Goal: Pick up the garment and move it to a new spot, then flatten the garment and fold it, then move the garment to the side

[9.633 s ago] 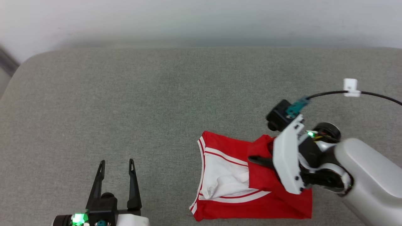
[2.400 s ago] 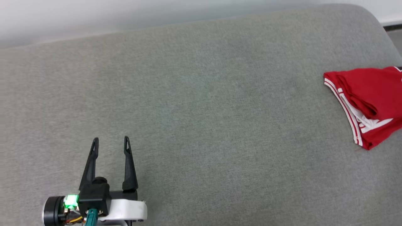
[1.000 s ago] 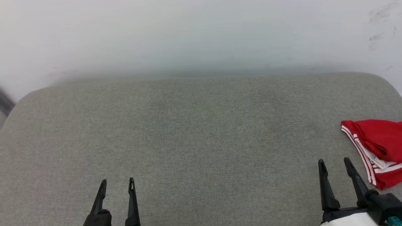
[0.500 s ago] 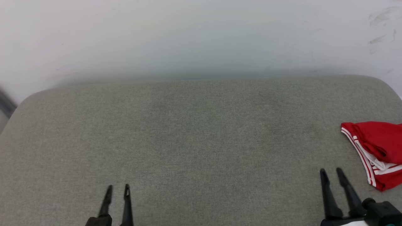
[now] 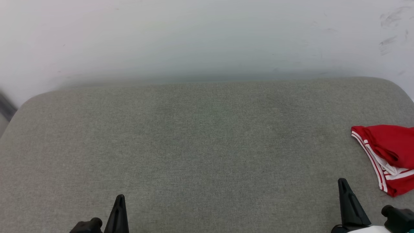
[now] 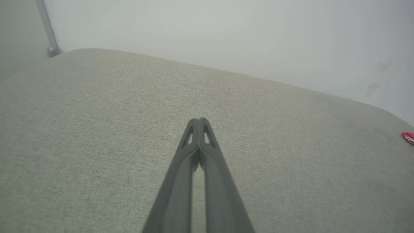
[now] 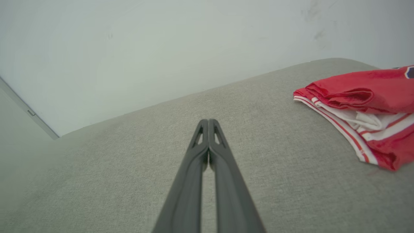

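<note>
Garment [image 5: 388, 142], red with white striped trim, is lying folded at the right edge of the grey cushion [image 5: 207, 145]. Near the front edge, the left gripper [image 6: 199, 120] and the right gripper [image 7: 208, 121] are pointing toward the wall [image 5: 207, 38], each with jaws pressed together, gripping nothing.

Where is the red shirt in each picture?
Head view: red shirt at the right edge, middle height.
Left wrist view: red shirt is a tiny sliver at the right edge.
Right wrist view: red shirt at the upper right.
Shared landmark: grey cushion meeting the white wall.
</note>
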Available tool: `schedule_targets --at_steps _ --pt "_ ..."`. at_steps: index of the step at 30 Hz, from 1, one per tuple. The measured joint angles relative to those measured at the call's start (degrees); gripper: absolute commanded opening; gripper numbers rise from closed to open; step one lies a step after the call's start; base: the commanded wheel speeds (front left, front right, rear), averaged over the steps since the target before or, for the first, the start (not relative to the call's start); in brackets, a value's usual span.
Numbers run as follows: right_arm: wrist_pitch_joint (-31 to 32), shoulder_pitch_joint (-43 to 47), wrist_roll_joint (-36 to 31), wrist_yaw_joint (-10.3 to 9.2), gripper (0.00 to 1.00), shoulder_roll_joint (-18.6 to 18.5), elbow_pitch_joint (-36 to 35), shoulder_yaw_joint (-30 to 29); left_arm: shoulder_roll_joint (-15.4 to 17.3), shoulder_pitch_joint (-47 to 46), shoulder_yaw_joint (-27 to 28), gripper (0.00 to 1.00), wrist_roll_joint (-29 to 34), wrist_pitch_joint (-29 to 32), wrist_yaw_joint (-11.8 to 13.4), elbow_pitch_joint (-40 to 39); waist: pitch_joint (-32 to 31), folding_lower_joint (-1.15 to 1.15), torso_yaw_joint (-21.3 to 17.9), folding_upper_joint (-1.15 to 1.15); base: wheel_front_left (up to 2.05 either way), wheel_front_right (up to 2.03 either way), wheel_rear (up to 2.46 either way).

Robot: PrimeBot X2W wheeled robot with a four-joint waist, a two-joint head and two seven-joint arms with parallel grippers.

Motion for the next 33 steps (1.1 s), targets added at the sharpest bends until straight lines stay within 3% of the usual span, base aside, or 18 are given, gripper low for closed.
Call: schedule_targets --at_steps 33 --pt "6.42 -5.82 30.78 -0.01 0.0 -0.94 3.31 -0.34 1.19 -6.75 2.31 0.0 -32.22 6.08 -4.98 4.8 0.36 0.0 -0.05 0.0 0.0 0.0 0.0"
